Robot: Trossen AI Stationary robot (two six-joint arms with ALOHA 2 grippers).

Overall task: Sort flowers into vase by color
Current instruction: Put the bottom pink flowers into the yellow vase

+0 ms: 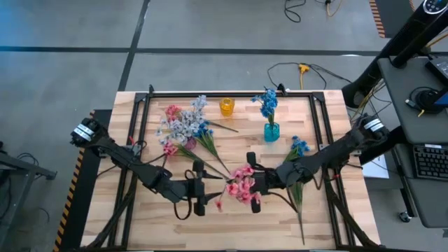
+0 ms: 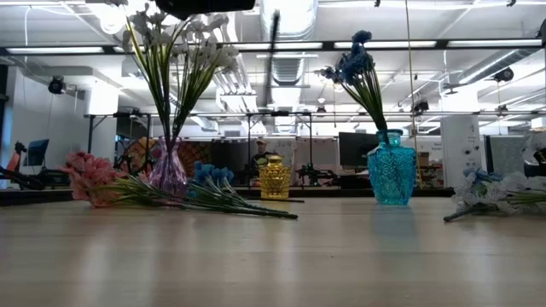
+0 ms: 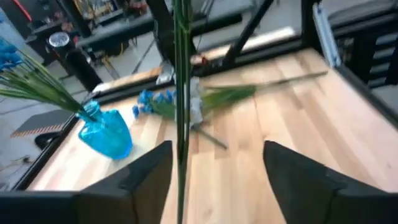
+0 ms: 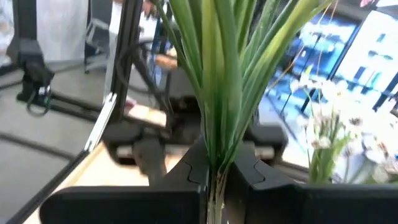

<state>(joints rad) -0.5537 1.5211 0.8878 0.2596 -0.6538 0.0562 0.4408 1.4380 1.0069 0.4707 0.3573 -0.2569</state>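
Observation:
A pink flower (image 1: pixel 242 183) hangs over the table's middle between my two grippers. My right gripper (image 1: pixel 255 186) is shut on it. My left gripper (image 3: pixel 217 180) stands open just to the flower's left. The thin green stem (image 3: pixel 181 93) passes between its fingers, close to one; I cannot tell whether it touches. A purple vase (image 2: pixel 168 173) holds white flowers (image 1: pixel 183 124). Blue flowers (image 1: pixel 267 103) stand in a blue vase (image 1: pixel 271 131). Between these vases stands a yellow vase (image 1: pixel 226 106). My right gripper pinches the pink flower's stem (image 4: pixel 214 186) between its two fingers, just below the bunch of long green leaves (image 4: pixel 224 74). The fingers come level from the table's right and lie across the stem. The flower is lifted clear of the table.
Loose pink and blue sprigs (image 1: pixel 183 145) lie on the table in front of the purple vase. A blue and white sprig (image 1: pixel 298 150) lies at the right, its stem pointing at the near edge. A black frame (image 1: pixel 231 93) runs around the table.

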